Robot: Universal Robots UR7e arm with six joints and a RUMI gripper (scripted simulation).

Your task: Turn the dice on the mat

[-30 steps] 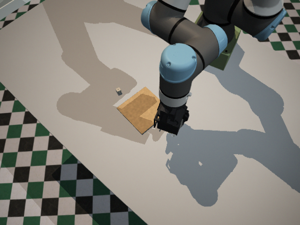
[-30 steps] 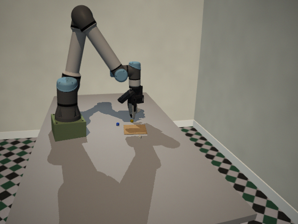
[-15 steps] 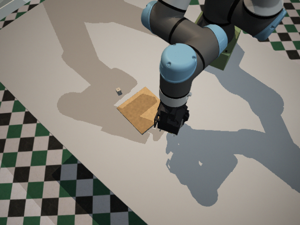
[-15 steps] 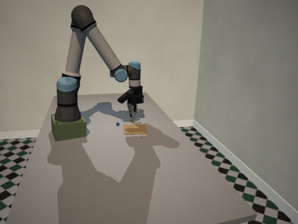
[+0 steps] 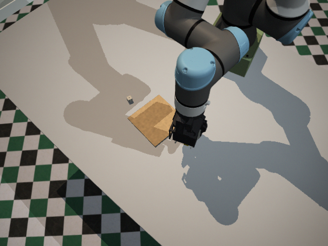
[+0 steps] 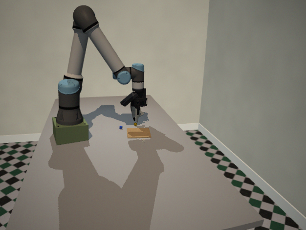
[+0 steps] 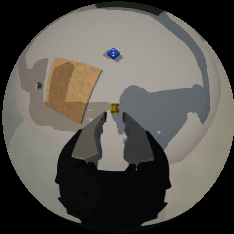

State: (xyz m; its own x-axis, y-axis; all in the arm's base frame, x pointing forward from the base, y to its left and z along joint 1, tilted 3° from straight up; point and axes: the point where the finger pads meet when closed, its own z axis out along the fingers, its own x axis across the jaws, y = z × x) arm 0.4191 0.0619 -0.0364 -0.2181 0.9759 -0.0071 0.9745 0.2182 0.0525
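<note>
Gripper [image 5: 183,144] [image 6: 135,121] [image 7: 114,112] is over the table [image 5: 148,180] [image 6: 192,197] [image 7: 150,65], pointing down, just beside the mat [image 5: 148,116] [image 6: 139,133] [image 7: 75,90]. Fingers are narrow but apart, with a visible gap between the tips; nothing gripped.

Yellow die [image 5: 186,144] [image 6: 135,124] [image 7: 115,108] is right at the tips: just below them in the exterior view, just past them and lined up with the gap in the wrist view. Can't tell if either finger touches it. It's off the mat, near its edge. Top view only gives a sliver under the gripper, so its top number is unreadable.

Blue die [image 6: 120,127] [image 7: 113,53] is on the table, off the mat, well apart from the fingers, on the base [image 5: 239,69] [image 6: 71,134] side. Arm hides it from the top view. Can't confirm its number.

White die [image 5: 129,99] [image 6: 143,140] [image 7: 39,86] is also off the mat, near the edge across from yellow. Number too small to read.

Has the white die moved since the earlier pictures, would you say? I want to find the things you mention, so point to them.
No, the white die [image 5: 129,99] [image 6: 143,140] [image 7: 39,85] shows no visible shift against the mat [image 5: 144,119] [image 6: 139,133] [image 7: 82,82] in the top view.
</note>
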